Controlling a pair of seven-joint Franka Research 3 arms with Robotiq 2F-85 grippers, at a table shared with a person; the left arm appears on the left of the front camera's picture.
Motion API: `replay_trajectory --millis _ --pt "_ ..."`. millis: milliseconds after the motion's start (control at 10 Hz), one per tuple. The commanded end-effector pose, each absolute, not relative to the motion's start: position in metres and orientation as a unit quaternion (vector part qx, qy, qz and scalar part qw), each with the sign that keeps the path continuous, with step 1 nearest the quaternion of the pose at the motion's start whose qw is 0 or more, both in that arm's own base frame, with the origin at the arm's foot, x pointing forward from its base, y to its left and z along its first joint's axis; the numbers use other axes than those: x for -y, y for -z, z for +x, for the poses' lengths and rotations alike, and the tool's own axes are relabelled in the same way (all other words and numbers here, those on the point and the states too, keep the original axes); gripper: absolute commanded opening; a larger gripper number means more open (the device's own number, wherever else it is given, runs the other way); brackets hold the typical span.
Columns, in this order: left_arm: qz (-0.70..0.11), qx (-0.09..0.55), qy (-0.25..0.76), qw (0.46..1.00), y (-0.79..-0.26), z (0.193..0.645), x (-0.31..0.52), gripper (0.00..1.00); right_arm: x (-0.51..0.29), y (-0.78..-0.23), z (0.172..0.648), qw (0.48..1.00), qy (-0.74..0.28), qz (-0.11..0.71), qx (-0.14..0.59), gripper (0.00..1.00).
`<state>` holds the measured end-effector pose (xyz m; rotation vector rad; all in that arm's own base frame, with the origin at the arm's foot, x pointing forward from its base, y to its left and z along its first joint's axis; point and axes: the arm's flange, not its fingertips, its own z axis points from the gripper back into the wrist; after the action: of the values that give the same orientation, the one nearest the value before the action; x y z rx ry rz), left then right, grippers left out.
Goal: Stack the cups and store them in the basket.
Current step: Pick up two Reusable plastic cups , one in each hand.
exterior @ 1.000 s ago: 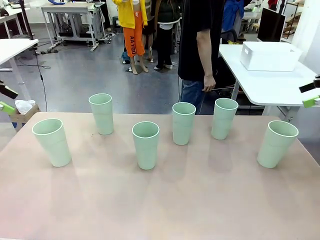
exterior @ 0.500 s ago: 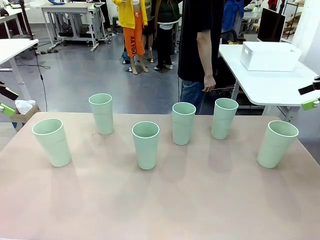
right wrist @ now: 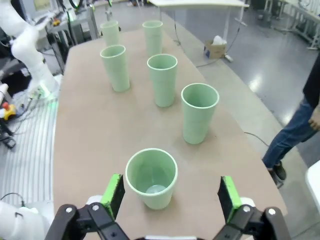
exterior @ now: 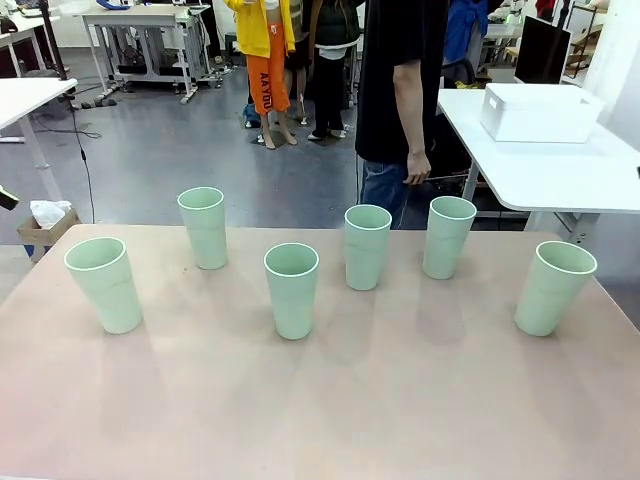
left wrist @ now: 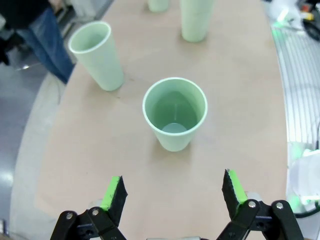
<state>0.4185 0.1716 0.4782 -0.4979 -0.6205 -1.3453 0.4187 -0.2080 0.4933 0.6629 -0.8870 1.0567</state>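
Six pale green cups stand upright and apart on the tan table (exterior: 330,400): the far-left cup (exterior: 103,283), one behind it (exterior: 203,227), a middle cup (exterior: 291,290), two further back (exterior: 367,246) (exterior: 448,236), and the far-right cup (exterior: 553,287). The white basket (exterior: 540,112) sits on a separate white table at the back right. My left gripper (left wrist: 174,192) hangs open above and short of the far-left cup (left wrist: 175,112). My right gripper (right wrist: 170,195) is open well above and short of the far-right cup (right wrist: 151,177). Neither holds anything.
A person in a black top (exterior: 400,80) stands at the far edge, one hand (exterior: 418,165) hanging down. A gap of floor separates my table from the white table (exterior: 560,165) that carries the basket. The left arm's white links (right wrist: 25,45) show beyond the cups.
Both gripper tips, seen earlier at the left and right edges of the front view, have drawn almost out of that picture. The cups and the person have not moved.
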Motion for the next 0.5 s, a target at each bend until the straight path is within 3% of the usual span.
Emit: replay_trajectory --millis 0,400 --pt "-0.239 0.289 0.609 0.699 -0.475 0.431 -0.190 1.00 0.243 -0.486 0.436 0.712 -0.465 0.320 0.418 1.00" --pt "-0.225 0.323 0.568 0.723 -0.478 0.411 -0.217 1.00 0.286 -0.481 0.425 0.717 -0.432 0.321 0.443 1.00"
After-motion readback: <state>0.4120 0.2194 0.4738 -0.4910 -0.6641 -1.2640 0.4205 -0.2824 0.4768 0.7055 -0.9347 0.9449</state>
